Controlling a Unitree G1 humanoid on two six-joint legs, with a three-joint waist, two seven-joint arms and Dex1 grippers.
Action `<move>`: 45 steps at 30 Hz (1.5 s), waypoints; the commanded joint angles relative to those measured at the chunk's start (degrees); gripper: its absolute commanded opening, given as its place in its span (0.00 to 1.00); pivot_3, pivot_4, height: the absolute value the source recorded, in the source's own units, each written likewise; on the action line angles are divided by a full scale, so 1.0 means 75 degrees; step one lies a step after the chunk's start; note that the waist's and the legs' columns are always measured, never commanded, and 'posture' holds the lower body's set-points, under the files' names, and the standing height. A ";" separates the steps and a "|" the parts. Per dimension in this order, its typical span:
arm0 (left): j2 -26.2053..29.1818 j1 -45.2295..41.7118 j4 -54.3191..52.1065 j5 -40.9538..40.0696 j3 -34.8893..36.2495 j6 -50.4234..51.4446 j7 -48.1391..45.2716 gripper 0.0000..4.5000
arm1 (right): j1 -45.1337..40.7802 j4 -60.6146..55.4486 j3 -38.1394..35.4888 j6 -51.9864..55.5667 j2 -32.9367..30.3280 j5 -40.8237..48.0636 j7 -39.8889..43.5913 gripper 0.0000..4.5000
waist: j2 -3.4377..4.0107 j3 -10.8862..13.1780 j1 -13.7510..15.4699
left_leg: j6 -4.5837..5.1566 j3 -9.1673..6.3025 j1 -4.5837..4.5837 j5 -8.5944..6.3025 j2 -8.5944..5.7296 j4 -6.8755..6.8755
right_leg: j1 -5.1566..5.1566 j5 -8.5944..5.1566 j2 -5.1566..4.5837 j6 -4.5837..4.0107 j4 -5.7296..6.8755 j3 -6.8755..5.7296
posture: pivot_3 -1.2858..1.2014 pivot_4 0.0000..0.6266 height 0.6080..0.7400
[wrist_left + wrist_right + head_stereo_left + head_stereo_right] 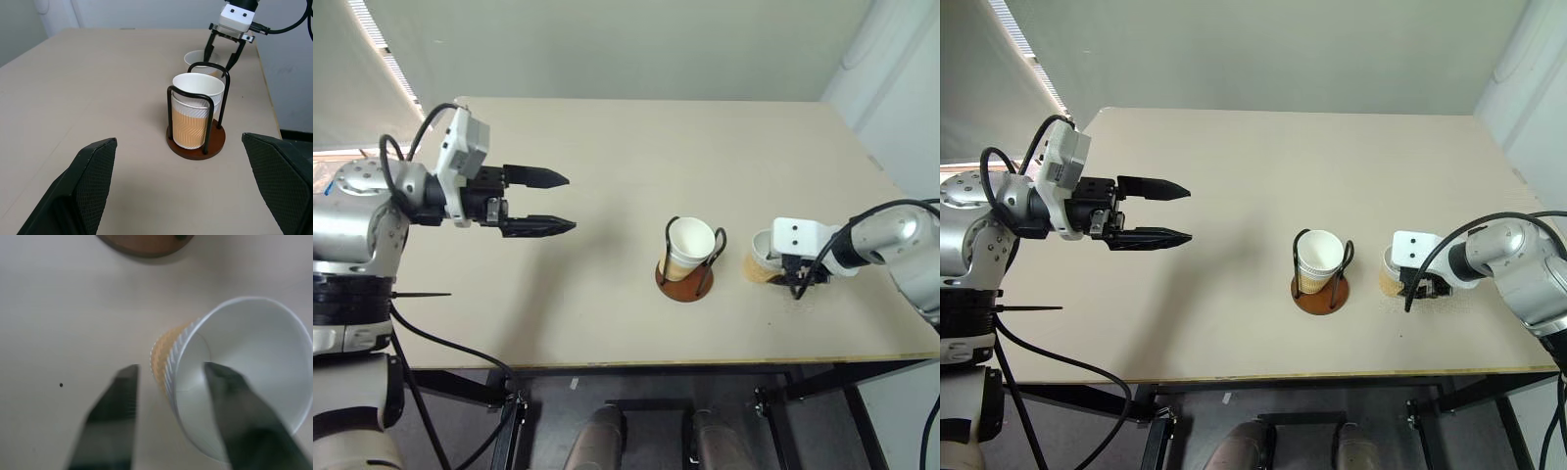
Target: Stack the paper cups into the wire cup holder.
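Note:
The wire cup holder point(686, 288) stands mid-table on its reddish-brown base, with black loops around a tan paper cup point(194, 122); a second rim just under the top one suggests two nested cups. Right of it a loose paper cup point(761, 258) stands on the table. My right gripper point(171, 369) points down at this cup, straddling its wall with one finger inside and one outside; the outer finger point(115, 406) stands apart from the cup. My left gripper point(570, 203) hovers open and empty over the left of the table, pointing toward the holder.
The pale table point(607, 127) has bare room behind and to the left of the holder. Its front edge runs some way in front of the loose cup and the right gripper. A wall stands behind the table.

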 commanded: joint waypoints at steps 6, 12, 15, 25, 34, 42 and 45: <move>0.0167 -0.0080 -0.0072 -0.0494 0.0701 0.0555 -0.0090 1.00 | -0.0332 -0.0815 -0.1128 0.0415 -0.0405 0.0907 0.0922 0.00 | 0.0000 0.0001 -0.0004 | -0.0015 -0.0001 -0.0001 0.0008 0.0000 -0.0011 | -0.0004 -0.0003 0.0001 -0.0005 0.0001 -0.0001 | 0.52 0.24 1.00; 0.0195 -0.0239 0.0092 -0.0343 0.0614 0.0424 -0.0291 1.00 | -0.2164 -0.1335 -0.1494 0.1196 -0.0525 0.1880 0.1857 0.00 | 0.0000 0.0001 -0.0044 | -0.0035 -0.0002 -0.0002 0.0020 0.0001 -0.0028 | -0.0020 -0.0020 0.0008 -0.0034 0.0010 0.0001 | 0.52 0.24 1.00; 0.0149 -0.0338 0.0207 -0.0164 0.0452 0.0269 -0.0383 1.00 | -0.3118 -0.1316 -0.1160 0.1280 -0.0285 0.1895 0.2099 0.00 | -0.0004 -0.0001 -0.0061 | -0.0043 -0.0010 0.0001 0.0026 0.0006 -0.0037 | -0.0030 -0.0030 0.0014 -0.0053 0.0029 -0.0001 | 0.52 0.24 1.00; 0.0046 -0.0550 0.0228 -0.0045 0.0336 0.0195 -0.0578 1.00 | -0.3795 -0.0862 -0.0086 0.0849 0.0745 0.1433 0.2222 0.00 | -0.0010 -0.0001 -0.0069 | -0.0054 -0.0035 0.0003 0.0029 0.0011 -0.0037 | -0.0042 -0.0057 0.0015 -0.0097 0.0068 -0.0020 | 0.52 0.24 1.00; 0.0206 -0.0542 0.0174 -0.0019 0.0361 0.0223 -0.0639 1.00 | -0.3680 -0.0426 0.0196 0.0462 0.1188 0.1113 0.2234 0.00 | -0.0010 0.0000 -0.0078 | -0.0055 -0.0035 0.0006 0.0029 0.0014 -0.0042 | -0.0043 -0.0057 0.0015 -0.0097 0.0069 -0.0023 | 0.52 0.24 1.00; 0.0157 -0.0608 0.0233 0.0057 0.0270 0.0159 -0.0632 1.00 | -0.3599 -0.0404 0.0446 0.0355 0.1589 0.0826 0.2192 0.00 | -0.0010 0.0000 -0.0080 | -0.0055 -0.0036 0.0005 0.0029 0.0014 -0.0039 | -0.0043 -0.0055 0.0015 -0.0100 0.0070 -0.0023 | 0.52 0.24 1.00; 0.0132 -0.0625 0.0239 0.0083 0.0239 0.0135 -0.0632 1.00 | -0.3565 -0.0404 0.0549 0.0274 0.1675 0.0689 0.2179 0.00 | -0.0010 0.0000 -0.0083 | -0.0055 -0.0035 0.0005 0.0029 0.0014 -0.0039 | -0.0043 -0.0054 0.0015 -0.0101 0.0070 -0.0023 | 0.52 0.24 1.00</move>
